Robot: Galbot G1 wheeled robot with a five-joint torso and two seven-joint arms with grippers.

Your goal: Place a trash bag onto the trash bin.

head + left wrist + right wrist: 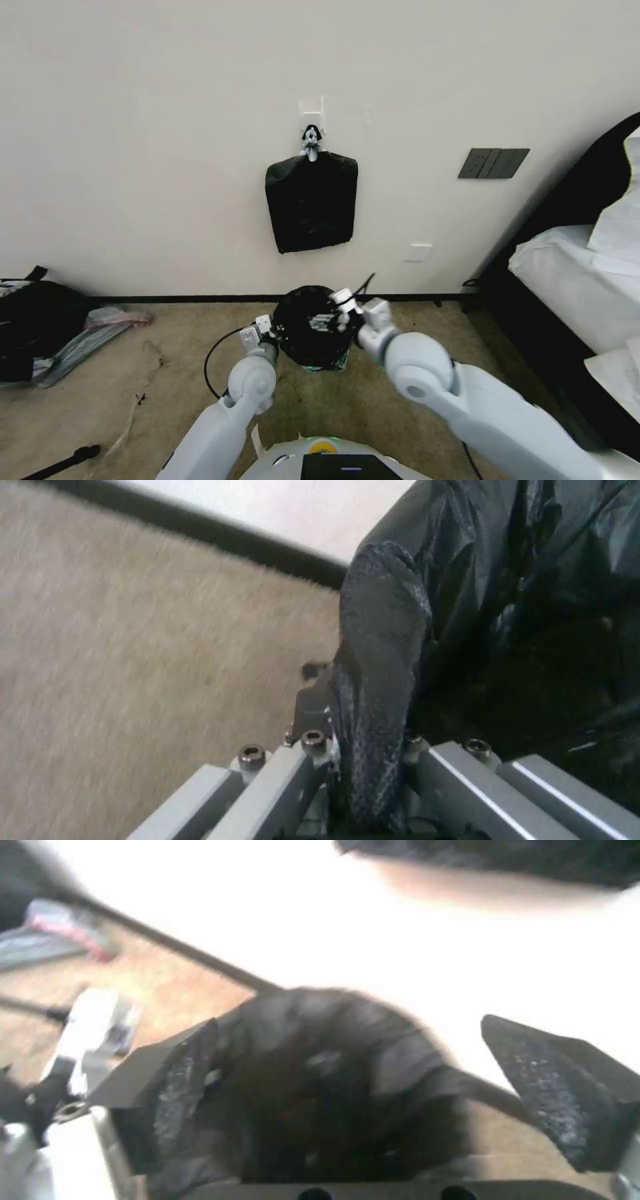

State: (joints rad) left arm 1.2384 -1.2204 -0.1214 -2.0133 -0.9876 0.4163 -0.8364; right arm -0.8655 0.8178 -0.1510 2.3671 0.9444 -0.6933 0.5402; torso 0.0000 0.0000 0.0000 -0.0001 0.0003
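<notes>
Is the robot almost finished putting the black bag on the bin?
Nearly, it seems. The trash bag already drapes over the top of the trash bin, hiding most of it. The left hand is at the bag's edge, seemingly pinching the film, while the right hand sits open above the mouth. Left to do, probably: tuck the film round the rim and let go.

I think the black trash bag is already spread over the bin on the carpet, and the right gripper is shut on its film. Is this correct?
Not quite. In the right wrist view the right gripper is open, its pads spread apart on either side of the trash bag. The rest holds: the head view shows the bag spread over the trash bin on the carpet.
</notes>
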